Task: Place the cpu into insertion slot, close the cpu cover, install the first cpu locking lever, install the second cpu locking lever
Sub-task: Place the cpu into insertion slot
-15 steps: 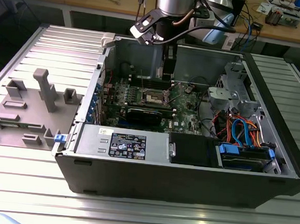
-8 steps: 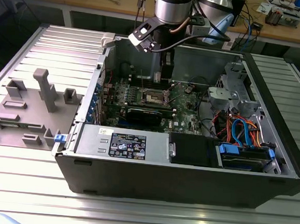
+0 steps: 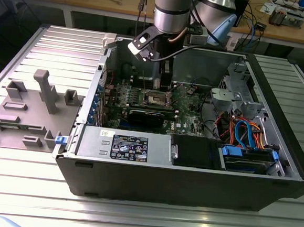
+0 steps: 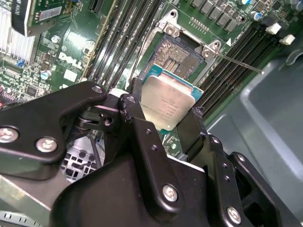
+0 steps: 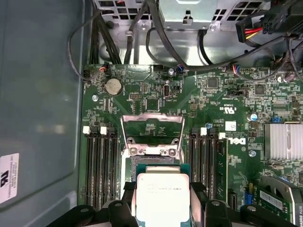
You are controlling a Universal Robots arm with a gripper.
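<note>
In both wrist views my gripper (image 4: 165,108) (image 5: 162,195) is shut on the cpu (image 4: 169,105) (image 5: 162,198), a flat square chip with a pale silver top, its black fingers (image 4: 137,101) pressing two opposite edges. The cpu hangs just above the insertion slot (image 4: 179,54), whose pin field lies uncovered inside its silver rim. The cpu cover (image 5: 152,116) stands swung up beyond the slot. A thin locking lever (image 4: 241,64) sticks out beside the socket. In the exterior view the gripper (image 3: 165,84) reaches down into the open computer case over the insertion slot (image 3: 157,98).
Memory slots (image 5: 102,165) flank the socket on both sides. A long black block (image 3: 150,116) lies on the motherboard close to the socket. Cables (image 3: 242,134) and a drive cage fill the case at the exterior view's right. A grey fixture plate (image 3: 31,109) lies outside the case.
</note>
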